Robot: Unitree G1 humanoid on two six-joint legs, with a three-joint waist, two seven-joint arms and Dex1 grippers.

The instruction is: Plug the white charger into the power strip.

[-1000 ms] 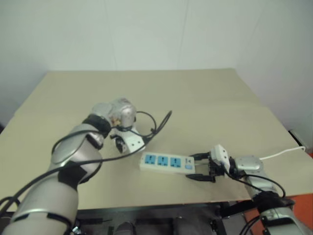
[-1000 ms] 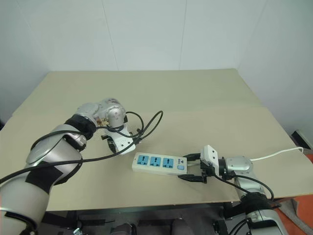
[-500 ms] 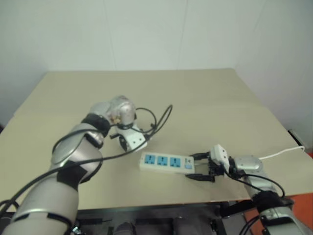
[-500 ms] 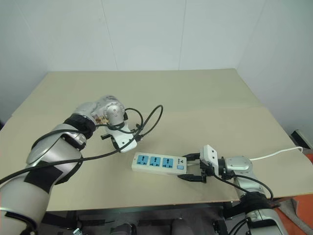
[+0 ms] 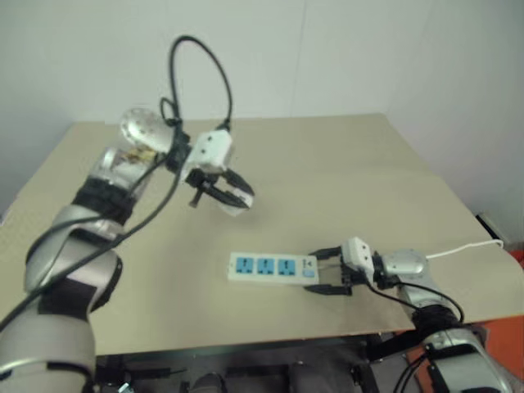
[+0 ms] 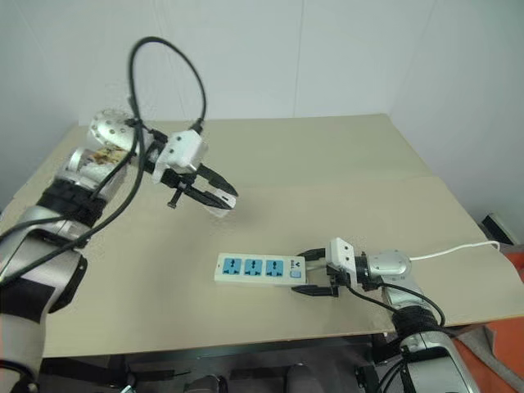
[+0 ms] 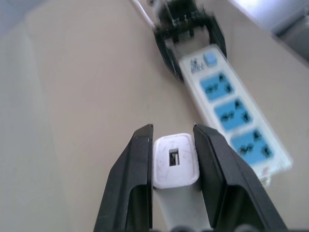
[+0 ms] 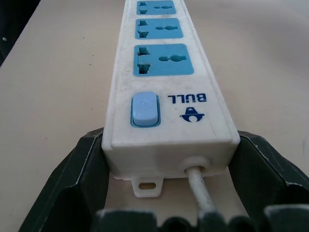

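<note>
- Left wrist view shows the white charger [image 7: 175, 161] pinched between the left gripper's [image 7: 174, 166] two black fingers [image 7: 133, 183], its small port facing outward; the grasp is firm on both side faces.
- From the head views, that left gripper [image 6: 214, 195] hangs in the air above the beige table [image 6: 344, 155], well apart from the power strip [image 6: 260, 268], with the charger at its tips.
- A black cable [image 6: 164, 65] loops high above the left wrist.
- The power strip lies flat near the table's front edge, three blue socket faces [image 8: 163, 59] up, all unoccupied.
- Its switch [image 8: 145, 109] sits at the end nearest the right gripper [image 6: 313, 271].
- Right wrist view: the right gripper's [image 8: 166, 176] black fingers [image 8: 82, 174] bracket the switch end of the strip on both sides, seemingly touching its corners, so it grasps the strip's end; a small mounting tab and the thin white cord [image 8: 198, 186] come out between them.
- The white cord [image 6: 454, 248] runs off past the table's right edge.
- The charger is not yet in any socket.
</note>
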